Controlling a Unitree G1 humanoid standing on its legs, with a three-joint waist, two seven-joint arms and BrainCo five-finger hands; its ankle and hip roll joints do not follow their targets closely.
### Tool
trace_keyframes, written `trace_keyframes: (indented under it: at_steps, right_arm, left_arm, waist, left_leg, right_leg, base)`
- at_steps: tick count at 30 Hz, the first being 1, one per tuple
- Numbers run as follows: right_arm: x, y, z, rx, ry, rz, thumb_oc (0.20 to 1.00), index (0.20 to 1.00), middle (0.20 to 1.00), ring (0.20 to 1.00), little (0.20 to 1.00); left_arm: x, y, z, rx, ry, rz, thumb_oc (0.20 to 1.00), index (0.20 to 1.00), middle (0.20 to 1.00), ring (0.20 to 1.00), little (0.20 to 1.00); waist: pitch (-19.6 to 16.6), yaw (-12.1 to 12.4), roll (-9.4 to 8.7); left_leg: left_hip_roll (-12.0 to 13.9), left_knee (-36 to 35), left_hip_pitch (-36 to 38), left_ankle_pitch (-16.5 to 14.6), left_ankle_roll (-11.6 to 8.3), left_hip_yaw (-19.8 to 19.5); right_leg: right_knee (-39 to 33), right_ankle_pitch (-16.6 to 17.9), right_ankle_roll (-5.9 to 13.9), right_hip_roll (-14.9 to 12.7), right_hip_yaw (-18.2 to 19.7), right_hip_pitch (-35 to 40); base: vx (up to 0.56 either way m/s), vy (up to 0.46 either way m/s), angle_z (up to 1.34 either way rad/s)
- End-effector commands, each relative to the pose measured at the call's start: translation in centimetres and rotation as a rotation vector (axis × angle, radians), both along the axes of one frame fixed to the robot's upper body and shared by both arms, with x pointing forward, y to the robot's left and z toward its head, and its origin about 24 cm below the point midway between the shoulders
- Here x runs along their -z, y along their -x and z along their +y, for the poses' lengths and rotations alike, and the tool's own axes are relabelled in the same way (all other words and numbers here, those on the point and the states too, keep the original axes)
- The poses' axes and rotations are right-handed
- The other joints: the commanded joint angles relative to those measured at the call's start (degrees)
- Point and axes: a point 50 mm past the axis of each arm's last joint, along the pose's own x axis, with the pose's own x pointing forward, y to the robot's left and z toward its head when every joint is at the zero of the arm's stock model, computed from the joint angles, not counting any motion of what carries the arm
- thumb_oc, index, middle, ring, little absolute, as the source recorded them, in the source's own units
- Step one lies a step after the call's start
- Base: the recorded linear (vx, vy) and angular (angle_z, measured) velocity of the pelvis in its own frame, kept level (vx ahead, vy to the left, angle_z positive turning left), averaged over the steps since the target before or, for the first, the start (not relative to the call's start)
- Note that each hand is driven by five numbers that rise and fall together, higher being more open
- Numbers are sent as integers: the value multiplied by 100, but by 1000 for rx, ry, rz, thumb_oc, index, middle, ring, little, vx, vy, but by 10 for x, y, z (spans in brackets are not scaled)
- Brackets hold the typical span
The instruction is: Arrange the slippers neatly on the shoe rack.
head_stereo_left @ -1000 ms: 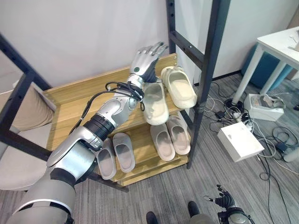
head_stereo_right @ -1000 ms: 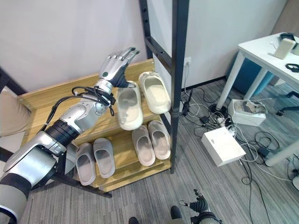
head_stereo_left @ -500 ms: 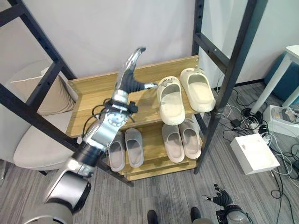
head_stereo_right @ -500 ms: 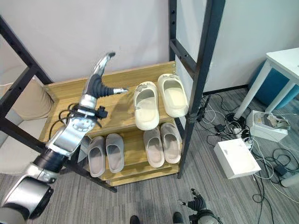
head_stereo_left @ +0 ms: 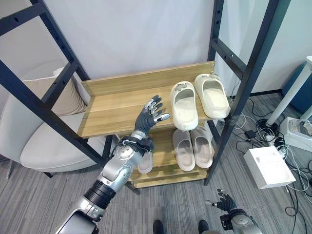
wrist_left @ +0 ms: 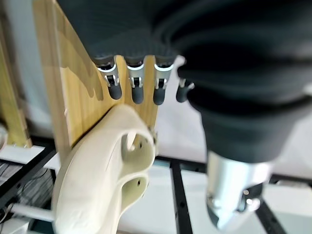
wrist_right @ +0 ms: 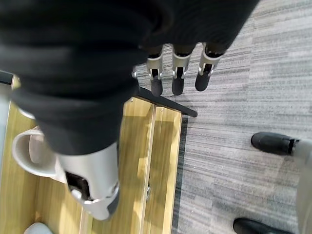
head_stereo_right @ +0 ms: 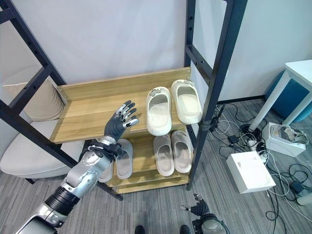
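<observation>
Cream slippers [head_stereo_left: 199, 99] side by side on upper shoe rack [head_stereo_left: 114, 100] shelf, long axes near-to-far, just right of empty left robot hand [head_stereo_left: 148, 114], fingers spread; right robot hand [head_stereo_left: 224, 202] low, relaxed.

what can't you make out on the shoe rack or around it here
- Grey slippers, lower shelf: the left hand and forearm cover part of the pair in both eye views.
- Beige slippers: toe ends hidden under the upper shelf.
- White box contents: closed.
</observation>
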Motion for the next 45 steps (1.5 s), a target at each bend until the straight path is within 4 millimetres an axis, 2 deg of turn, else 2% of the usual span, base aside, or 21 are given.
trace_keyframes:
  at_steps: [1,3,5,6,10,17,25,28,30,32,36,45]
  right_arm:
    - [-10,-25,17,-21,-43,-78,1000,1000,1000,1000,1000]
    - [-10,-24,19,-27,-44,-74,1000,1000,1000,1000,1000]
    - [-10,-24,20,-32,-45,-74,1000,1000,1000,1000,1000]
    - [-10,-25,23,-41,-43,-78,1000,1000,1000,1000,1000]
    - [-13,-34,26,-36,-43,-92,1000,1000,1000,1000,1000]
    - [-15,-45,25,-17,-16,-98,1000,1000,1000,1000,1000]
    - [-12,-44,22,-19,8,-84,1000,1000,1000,1000,1000]
    - [-11,-42,22,-18,10,-81,1000,1000,1000,1000,1000]
    - [-9,-36,21,-16,7,-72,1000,1000,1000,1000,1000]
    - [-8,-34,21,-16,6,-68,1000,1000,1000,1000,1000]
    - [-5,-26,19,-7,2,-60,1000,1000,1000,1000,1000]
    - [-8,-29,13,-1,8,-89,1000,1000,1000,1000,1000]
  left_arm:
    - [-33,-20,-15,33,-17,-123,1000,1000,1000,1000,1000]
    - [-27,-22,-28,63,-35,-99,1000,1000,1000,1000,1000]
    - [-25,-23,-32,69,-45,-90,1000,1000,1000,1000,1000]
    - [-18,-27,-42,78,-80,-61,1000,1000,1000,1000,1000]
    - [-4,-35,-53,56,-100,14,1000,1000,1000,1000,1000]
    - [-2,-54,-66,-5,-165,58,1000,1000,1000,1000,1000]
    - [-19,-80,-62,-101,-233,57,1000,1000,1000,1000,1000]
    - [-25,-83,-61,-113,-225,50,1000,1000,1000,1000,1000]
    - [-38,-87,-60,-131,-219,14,1000,1000,1000,1000,1000]
    - [-39,-87,-60,-133,-223,9,1000,1000,1000,1000,1000]
    - [-41,-90,-54,-173,-321,-37,1000,1000,1000,1000,1000]
    - [-52,-98,-52,-234,-497,-120,1000,1000,1000,1000,1000]
  waist:
    - [19,55,-226]
    - [34,-3,-210]
    - [39,-19,-205]
    - [53,-71,-187]
    - [61,-153,-162]
    - [95,-294,-112]
    - [144,-479,-70]
    - [148,-507,-68]
    - [148,-539,-69]
    - [147,-545,-70]
    - [131,-533,-90]
    - [144,-565,-174]
  left_leg:
    - [131,-1,378,-367,-192,-44]
    - [139,-1,395,-367,-191,-22]
    - [142,-1,397,-369,-191,-17]
    - [148,-1,405,-371,-195,17]
    - [165,-1,403,-374,-201,57]
    - [192,-1,364,-363,-224,127]
    - [217,-1,284,-346,-255,227]
    - [222,-1,284,-346,-255,234]
    - [221,-1,289,-352,-256,232]
    - [219,-1,299,-355,-257,232]
    - [215,-1,328,-359,-264,195]
    - [217,-1,300,-356,-274,186]
  right_leg:
    - [8,-391,198,-97,-182,105]
    - [8,-393,196,-92,-163,101]
    - [8,-395,195,-88,-158,97]
    - [8,-395,197,-89,-133,90]
    - [8,-389,197,-81,-85,60]
    - [8,-368,204,-65,-18,-34]
    - [8,-325,224,-45,91,-192]
    - [8,-317,226,-47,98,-202]
    - [8,-327,226,-42,117,-198]
    - [8,-330,226,-41,115,-188]
    - [8,-353,216,-43,65,-115]
    - [8,-345,223,-37,33,-136]
  base:
    - [0,0,0]
    - [6,-5,-5]
    - [4,-3,-8]
    - [1,3,-4]
    - [0,0,0]
    - [1,-4,-2]
    - [1,-1,-8]
    - [18,-8,-7]
    - [30,-14,-6]
    - [0,0,0]
    - [0,0,0]
    - [0,-3,5]
